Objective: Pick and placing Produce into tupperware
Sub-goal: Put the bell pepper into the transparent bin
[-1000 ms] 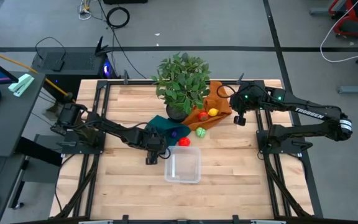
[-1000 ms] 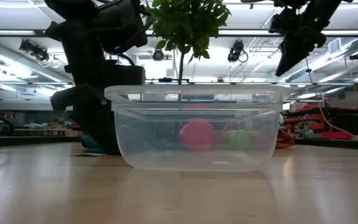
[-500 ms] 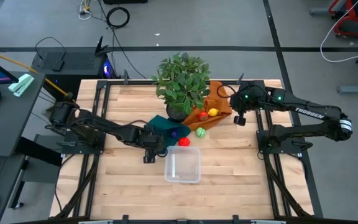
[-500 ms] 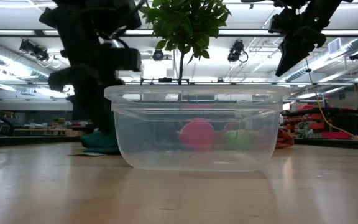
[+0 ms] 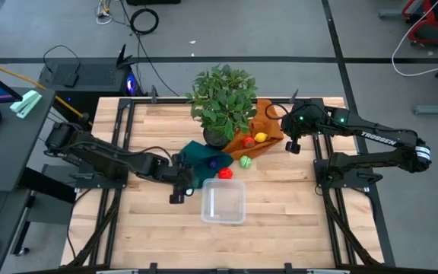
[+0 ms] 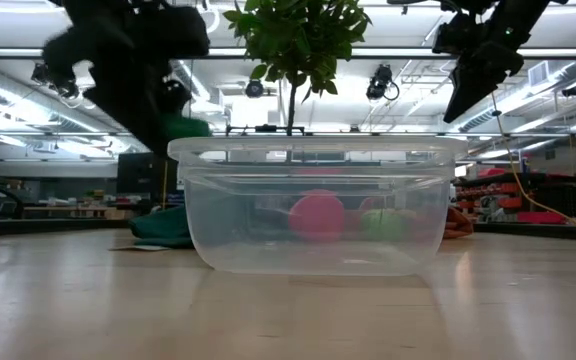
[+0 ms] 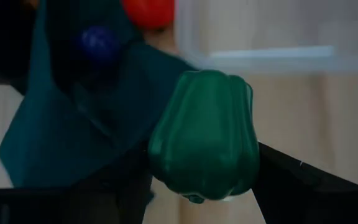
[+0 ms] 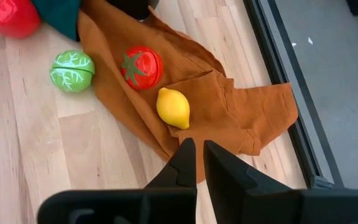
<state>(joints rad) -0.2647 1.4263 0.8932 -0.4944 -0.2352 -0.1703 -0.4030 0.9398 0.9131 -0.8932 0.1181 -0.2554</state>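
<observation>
My left gripper (image 5: pixel 178 188) is part open around a green toy pepper (image 7: pixel 204 140), held above the table just left of the tupperware (image 5: pixel 223 204). The pepper also shows in the low view (image 6: pixel 184 128). The tupperware is a clear, shallow container that stands on its base on the wood. A red pepper (image 5: pixel 224 173) and a green lettuce (image 5: pixel 245 160) lie on the table behind it. A tomato (image 8: pixel 142 67) and a lemon (image 8: pixel 173 107) lie on an orange cloth (image 8: pixel 229 106). My right gripper (image 8: pixel 196 155) is shut and empty above that cloth. My left gripper pinches the green pepper between its two fingers, one on each of its sides (image 7: pixel 157 155). The fingers come from above. The pepper is lifted clear of the table and the cloth, at about the height of the tupperware's rim.
A potted plant (image 5: pixel 220 103) stands at the far middle of the table. A dark green cloth (image 5: pixel 202 154) with a blue fruit (image 5: pixel 214 161) lies beside its pot. Bare wood lies left, right and near of the tupperware.
My left gripper has gone up from the green cloth with the green pepper and a little toward the table's left edge. The pepper is now lifted clear. My right arm has kept still.
</observation>
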